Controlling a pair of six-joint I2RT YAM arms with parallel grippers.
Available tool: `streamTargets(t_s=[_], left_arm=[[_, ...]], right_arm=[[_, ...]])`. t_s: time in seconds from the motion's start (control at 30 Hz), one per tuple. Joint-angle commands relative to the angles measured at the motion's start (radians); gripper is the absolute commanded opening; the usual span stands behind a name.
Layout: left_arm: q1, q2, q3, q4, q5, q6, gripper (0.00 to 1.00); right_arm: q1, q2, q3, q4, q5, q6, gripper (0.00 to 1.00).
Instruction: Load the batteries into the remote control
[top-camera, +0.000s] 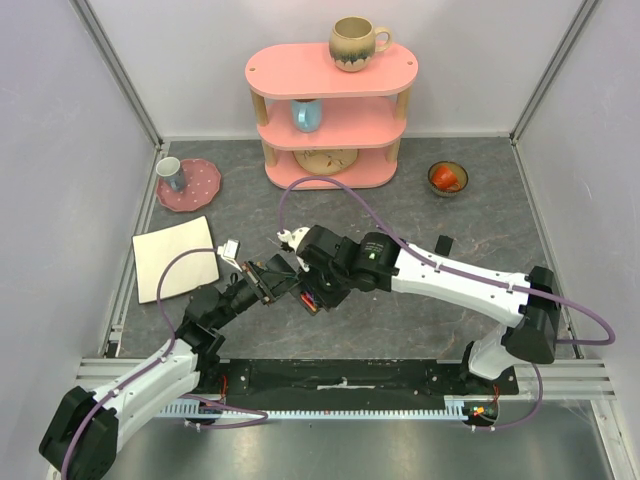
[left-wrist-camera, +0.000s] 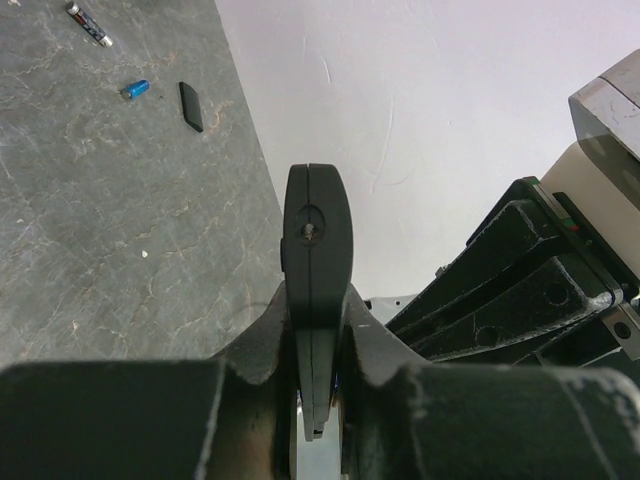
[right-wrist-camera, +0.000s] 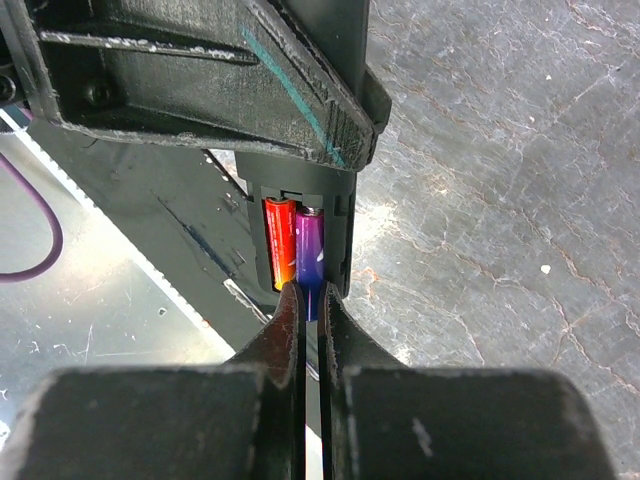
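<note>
**Seating the purple battery (right-wrist-camera: 311, 250) in the remote control (top-camera: 272, 275)**

From above, the left gripper (top-camera: 252, 287) clamps the remote control, its long axis slanting toward the right gripper (top-camera: 312, 298). The left wrist view shows it held edge-on for steadiness. In the right wrist view, the right fingers are pressed together, apparently pushing the purple battery in beside the red-orange battery (right-wrist-camera: 280, 245).

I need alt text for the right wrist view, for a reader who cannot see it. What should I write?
The shut right gripper meets a purple battery lying beside a red-orange battery in the open compartment of the black remote control, above a grey marbled table.
</note>
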Motion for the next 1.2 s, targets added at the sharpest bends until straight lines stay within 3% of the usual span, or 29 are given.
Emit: streamTargets(t_s=[0.0,0.27,0.53,1.17], left_arm=[[-0.010,-0.025,-0.150,0.123,0.051,-0.146,0.02],[-0.013,-0.036,-0.127,0.123,0.048,-0.175,0.02],[-0.015,-0.045,-0.101,0.093,0.011,-0.202,0.02],[-0.015,-0.033,-0.076,0.046,-0.010,-0.190,0.02]], right_arm=[[-0.030,0.035,0.045,0.006,0.020,-0.036,0.00],[-0.050,0.079,0.099,0.003,0.004,-0.053,0.00],[-0.052,0.073,0.087,-0.002,-0.014,-0.051,0.15],[-0.052,0.063,0.092,-0.038,0.018,-0.048,0.33]])
